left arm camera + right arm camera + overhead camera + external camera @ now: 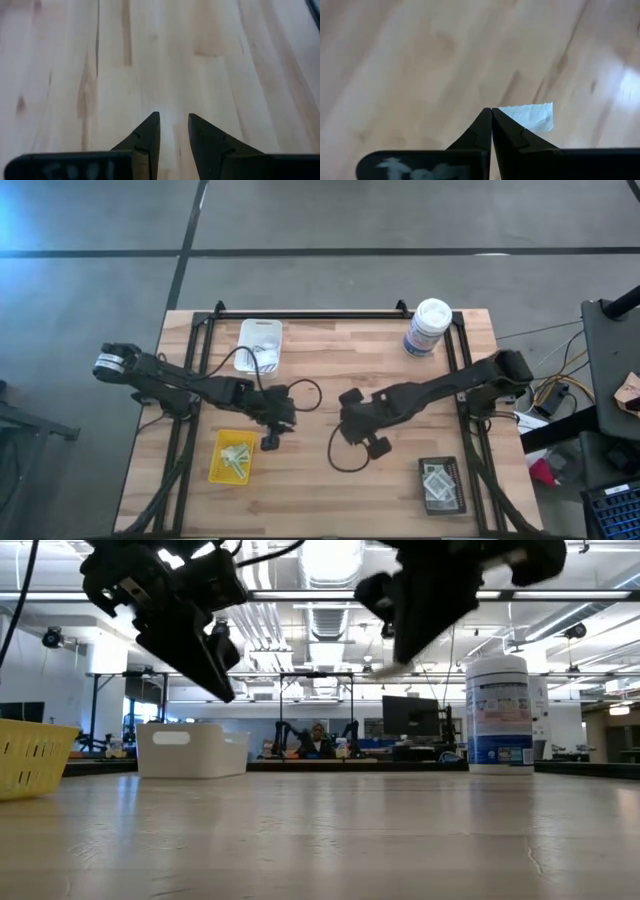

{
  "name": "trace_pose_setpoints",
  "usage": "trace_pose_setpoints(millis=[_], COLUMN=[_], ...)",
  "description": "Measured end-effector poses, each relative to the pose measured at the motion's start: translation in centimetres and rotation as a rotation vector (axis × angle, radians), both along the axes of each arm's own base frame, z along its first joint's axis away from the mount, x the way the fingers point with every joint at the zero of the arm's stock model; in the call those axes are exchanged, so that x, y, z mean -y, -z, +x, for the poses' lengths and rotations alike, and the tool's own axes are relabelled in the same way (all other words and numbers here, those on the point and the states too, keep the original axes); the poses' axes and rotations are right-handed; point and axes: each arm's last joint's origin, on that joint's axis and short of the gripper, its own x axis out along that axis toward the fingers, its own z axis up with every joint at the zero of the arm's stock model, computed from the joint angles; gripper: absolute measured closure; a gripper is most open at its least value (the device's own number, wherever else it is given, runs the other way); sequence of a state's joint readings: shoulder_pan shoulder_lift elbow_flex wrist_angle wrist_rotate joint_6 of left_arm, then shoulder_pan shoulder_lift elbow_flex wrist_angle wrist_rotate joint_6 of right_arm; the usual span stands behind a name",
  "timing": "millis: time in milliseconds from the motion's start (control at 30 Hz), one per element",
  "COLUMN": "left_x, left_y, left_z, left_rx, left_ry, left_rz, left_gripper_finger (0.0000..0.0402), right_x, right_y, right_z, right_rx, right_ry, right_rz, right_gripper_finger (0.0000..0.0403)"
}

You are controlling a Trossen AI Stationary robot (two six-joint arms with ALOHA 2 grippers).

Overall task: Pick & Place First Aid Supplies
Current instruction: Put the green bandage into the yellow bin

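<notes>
My right gripper [491,110] hangs above the middle of the wooden table [330,370], shut on a small white flat packet [532,116], one of the first aid supplies. In the high view it shows right of centre [378,446]. My left gripper [173,120] hangs left of centre [270,442], above bare wood, open by a narrow gap with nothing between its fingers. More packets lie in the yellow tray [215,470] and the black tray [441,464]. My right gripper pinches the white packet by one edge [502,111] between its two shut fingertips. The fingers slant steeply down from above. The rest of the packet sticks out sideways past the tips, clear of the table.
A white tray [262,330] stands at the far left of centre and a tall white canister with a blue label [428,328] at the far right. The yellow tray is near left, the black tray near right. Bare wood lies between the arms.
</notes>
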State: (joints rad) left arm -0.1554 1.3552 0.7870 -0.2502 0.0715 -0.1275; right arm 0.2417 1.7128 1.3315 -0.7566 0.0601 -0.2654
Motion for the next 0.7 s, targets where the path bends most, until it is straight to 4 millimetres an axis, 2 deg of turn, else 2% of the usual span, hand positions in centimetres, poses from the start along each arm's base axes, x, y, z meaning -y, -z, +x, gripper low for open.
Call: trace_pose_setpoints(millis=[133, 367, 533, 700], left_x=[0.2, 0.6, 0.7, 0.8], left_y=[-0.2, -0.2, -0.1, -0.3], left_z=[0.4, 0.9, 0.8, 0.9], left_rx=[0.095, 0.325, 0.397, 0.482], left_ry=[0.066, 0.140, 0.150, 0.145], left_rz=[0.062, 0.121, 0.130, 0.120], left_gripper_finger=[0.0307, 0.0307, 0.0307, 0.0307], right_x=[-0.1, -0.1, -0.4, -0.4], right_y=[-0.2, 1.7, 2.8, 3.6], right_z=[-0.5, -1.1, -1.1, -1.2], right_rx=[0.145, 0.360, 0.552, 0.714], right_ry=[-0.031, -0.014, -0.083, -0.107], right_rz=[0.104, 0.219, 0.332, 0.372], right_gripper_finger=[0.0394, 0.0394, 0.0394, 0.0394])
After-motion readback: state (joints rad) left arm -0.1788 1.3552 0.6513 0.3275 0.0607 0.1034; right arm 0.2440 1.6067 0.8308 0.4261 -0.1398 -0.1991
